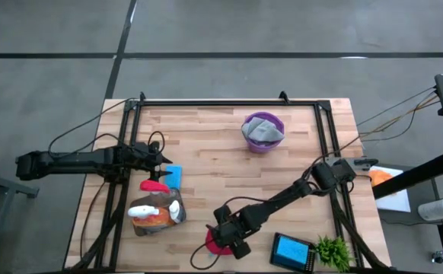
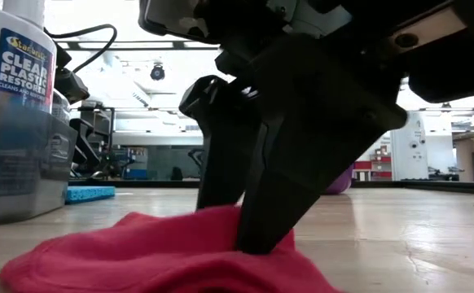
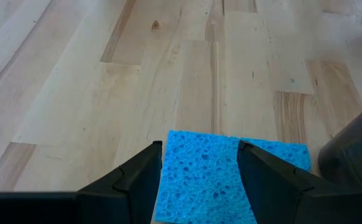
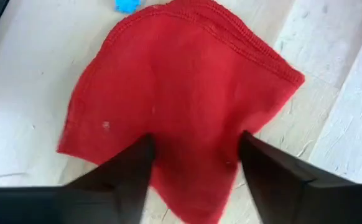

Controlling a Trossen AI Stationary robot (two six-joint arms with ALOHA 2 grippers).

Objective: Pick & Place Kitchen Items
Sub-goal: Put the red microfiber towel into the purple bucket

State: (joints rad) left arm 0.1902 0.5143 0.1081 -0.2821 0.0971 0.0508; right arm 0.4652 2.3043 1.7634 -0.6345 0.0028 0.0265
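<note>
1. The right gripper (image 4: 193, 180) is down on the red cloth (image 4: 181, 99) at the table's near edge. Its fingers stand apart, tips pressed into the fabric, with a fold of cloth between them. They are not yet clamped together on it.
2. The cloth looks soft, light and limp. It should bunch and drape when lifted, so pinching a raised fold near the middle seems safer than taking a thin hem, which could slip out.
3. The left gripper (image 3: 199, 180) hovers over a blue sponge (image 3: 231, 168), which lies just under and between its parted fingers. Nothing is gripped. The sponge looks light and squashy. Closing across its short sides should hold it.
4. The low view shows the right fingertips (image 2: 261, 236) sunk in the cloth, which the overhead view hides under the arm.
5. The overhead view shows a purple bowl (image 1: 262, 131) holding a grey cloth, well beyond both grippers, and bottles (image 1: 157, 213) near the left gripper.
</note>
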